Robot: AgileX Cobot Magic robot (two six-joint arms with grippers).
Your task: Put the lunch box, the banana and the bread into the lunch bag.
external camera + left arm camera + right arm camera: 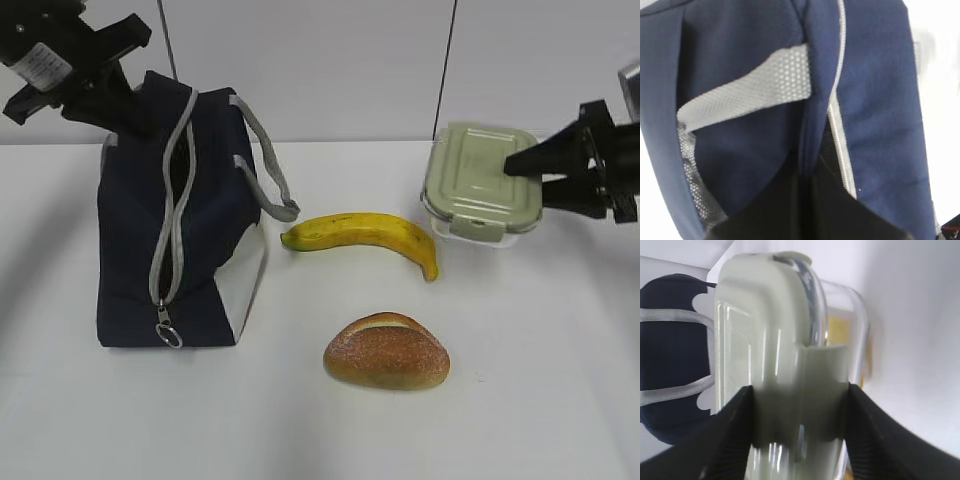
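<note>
My right gripper (527, 172) straddles the box's (478, 180) near edge, jaws clamped on it; the bag (180, 220) stands far left, held by the left gripper (100, 95), whose jaws I can't see.

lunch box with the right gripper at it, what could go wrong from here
1. The right gripper straddles the lunch box at its edge, by a lid clip. A grip that shallow on smooth glass could slip or tilt when lifted.
2. The lunch bag shows only a narrow slit between its zipper edges, though the left gripper is at its top; the box may catch there.
3. The banana lies between box and bag, so a low carry could knock it.
</note>
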